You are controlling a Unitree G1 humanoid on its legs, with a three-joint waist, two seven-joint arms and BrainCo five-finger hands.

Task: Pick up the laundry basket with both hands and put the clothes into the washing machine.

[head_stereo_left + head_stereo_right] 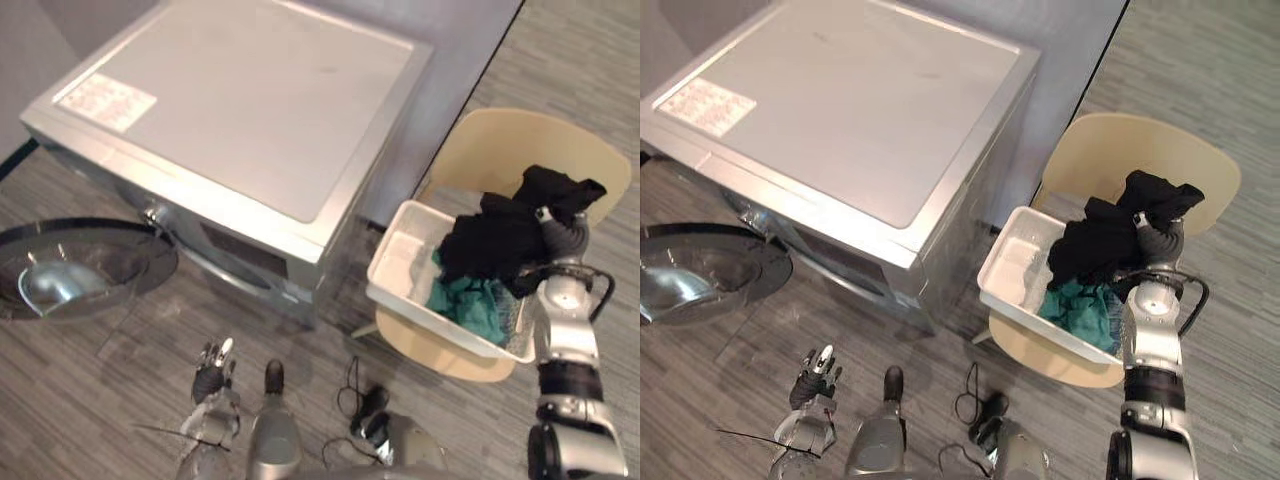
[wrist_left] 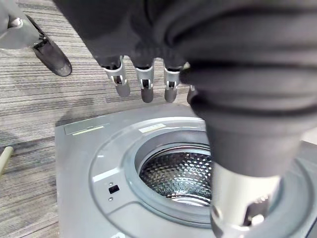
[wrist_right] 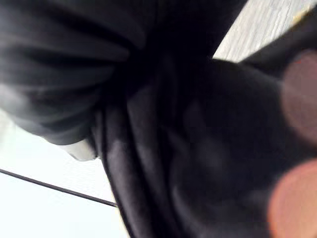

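Left eye view: a silver-grey washing machine [image 1: 250, 110], its round door [image 1: 80, 265] open, stands beyond the left hand [image 1: 212, 375], which hangs slack and holds nothing. The right hand [image 1: 568, 232] is sunk in black clothing [image 1: 495, 245] in the white plastic laundry basket [image 1: 400, 260] on a cream chair [image 1: 520, 140]; it grips the clothing.

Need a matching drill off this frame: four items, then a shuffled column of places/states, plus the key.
Column 1
1. washer door
2. laundry basket
3. black garment
4. teal garment

Column 2
A. lying low inside the basket
B. swung open, out over the floor
C. resting on the cream chair
D. bunched up above the basket's rim, against the right hand

Pairs: 1-B, 2-C, 3-D, 4-A
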